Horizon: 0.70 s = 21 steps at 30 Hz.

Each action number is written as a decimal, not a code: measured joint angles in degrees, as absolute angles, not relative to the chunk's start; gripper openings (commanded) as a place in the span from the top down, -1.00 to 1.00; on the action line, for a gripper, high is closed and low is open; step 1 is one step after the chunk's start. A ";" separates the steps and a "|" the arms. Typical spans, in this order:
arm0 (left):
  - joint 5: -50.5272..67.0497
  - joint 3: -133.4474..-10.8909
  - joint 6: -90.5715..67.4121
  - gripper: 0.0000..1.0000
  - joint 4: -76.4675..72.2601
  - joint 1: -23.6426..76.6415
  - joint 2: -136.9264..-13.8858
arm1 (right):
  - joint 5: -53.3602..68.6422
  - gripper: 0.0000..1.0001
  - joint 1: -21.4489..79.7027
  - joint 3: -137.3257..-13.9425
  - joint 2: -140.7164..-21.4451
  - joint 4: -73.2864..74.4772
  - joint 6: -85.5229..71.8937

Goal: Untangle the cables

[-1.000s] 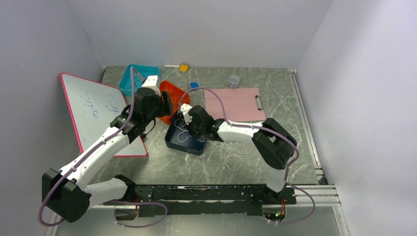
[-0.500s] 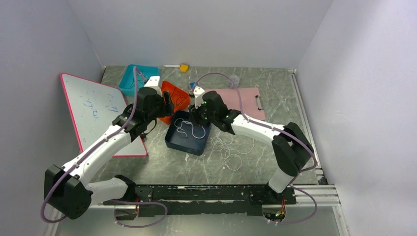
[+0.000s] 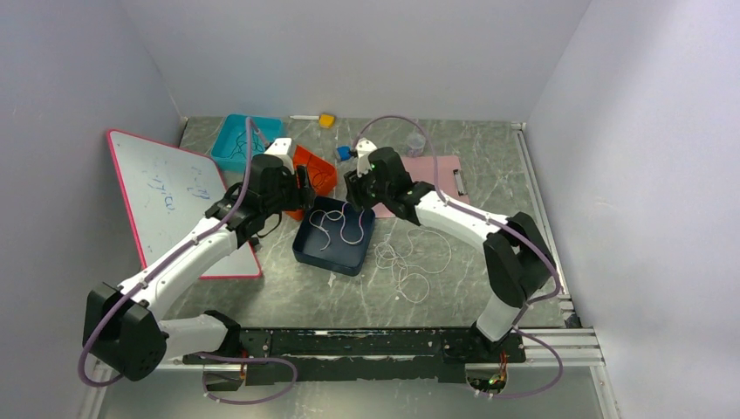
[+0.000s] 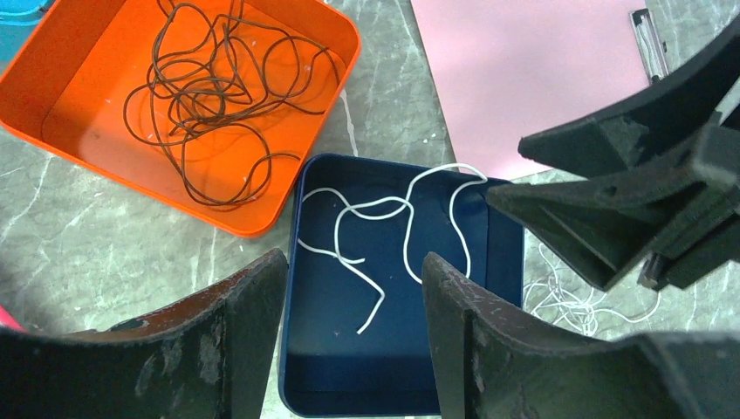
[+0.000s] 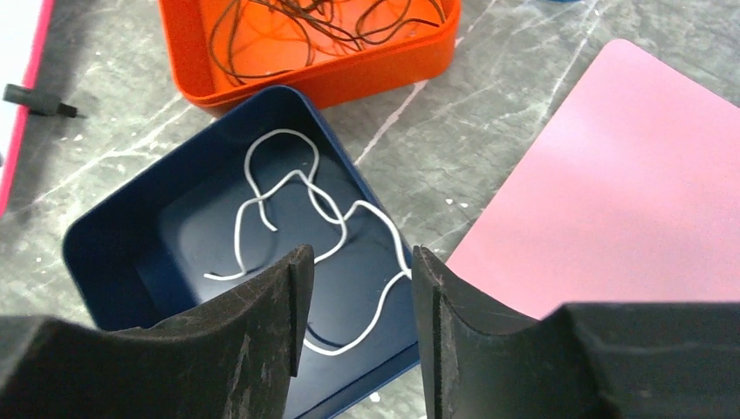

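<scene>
walls: plain pale panels are seen at the back wall [image 3: 366, 52], left wall [image 3: 61, 87] and right wall [image 3: 646, 175] | table [image 3: 489, 288]: grey-green marbled top | metal rail [image 3: 544, 218]: fitted along the right edge | light: evenly spread

Robot lab cell: plain partition walls [image 3: 349, 52], arms [image 3: 454, 218] on aluminium rail [image 3: 558, 345], marbled tabletop [image 3: 489, 166].

The top external camera looked steeply down from above and behind the arm bases, far enough off to take in the whole table [image 3: 288, 297]. The left wrist camera sat close above the table, facing down past the left fingers [image 4: 236, 349]. The right wrist camera did likewise past the right fingers [image 5: 253, 349]. All three views shared the dark blue tray [image 3: 327, 260], orange tray [image 3: 325, 173] and pink clipboard [image 3: 441, 170].
</scene>
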<state>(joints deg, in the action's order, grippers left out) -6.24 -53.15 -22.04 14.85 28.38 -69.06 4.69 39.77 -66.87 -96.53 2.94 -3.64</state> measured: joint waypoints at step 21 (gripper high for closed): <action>-5.08 -53.15 -22.02 -0.26 14.87 28.32 -69.38 | 13.19 0.15 35.99 -76.12 -108.22 9.56 4.27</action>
<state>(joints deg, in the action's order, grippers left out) -5.08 -53.15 -22.02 14.87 28.32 -69.38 13.19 35.99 -76.12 -108.22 9.56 4.27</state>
